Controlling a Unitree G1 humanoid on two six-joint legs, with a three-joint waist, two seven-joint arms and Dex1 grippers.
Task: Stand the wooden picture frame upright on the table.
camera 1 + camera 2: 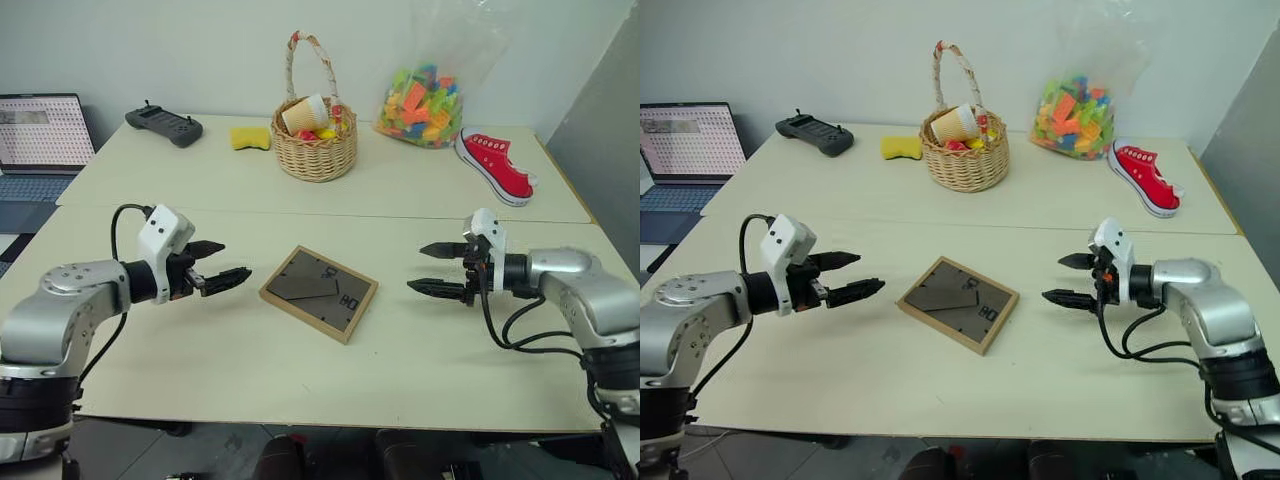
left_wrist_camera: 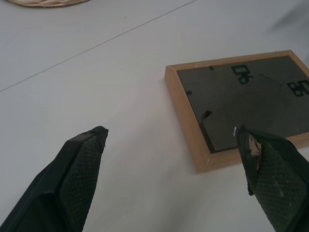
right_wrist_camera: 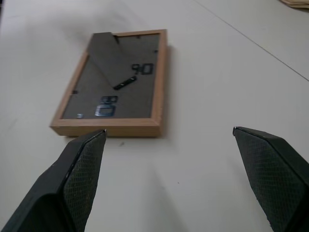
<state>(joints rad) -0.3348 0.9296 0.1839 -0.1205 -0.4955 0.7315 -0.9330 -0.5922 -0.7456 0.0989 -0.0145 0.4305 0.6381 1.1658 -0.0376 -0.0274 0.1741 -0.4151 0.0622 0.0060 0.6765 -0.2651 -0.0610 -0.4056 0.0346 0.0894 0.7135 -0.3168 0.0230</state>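
The wooden picture frame lies flat on the surface, with its dark back side up and the picture side down. The fold-out stand and the small metal clips are visible on the back, and the stand looks folded flat against it. The frame is not square to the edge of the surface: its long axis runs diagonally, from the far left to the near right in the head views.

The frame is between the two hands. The left hand hovers above the surface on the left side of the frame, with its two fingers spread apart and nothing between them. It points toward the frame's left corner. The right hand hovers on the other side, also spread wide and empty, and it points toward the frame's right corner. Neither hand touches the frame. The left hand seems a little nearer to it than the right one, but the difference is small.

I think the task is at its beginning, because the frame is not yet lifted. The coming move probably needs both hands to come in and take opposite edges of the frame.
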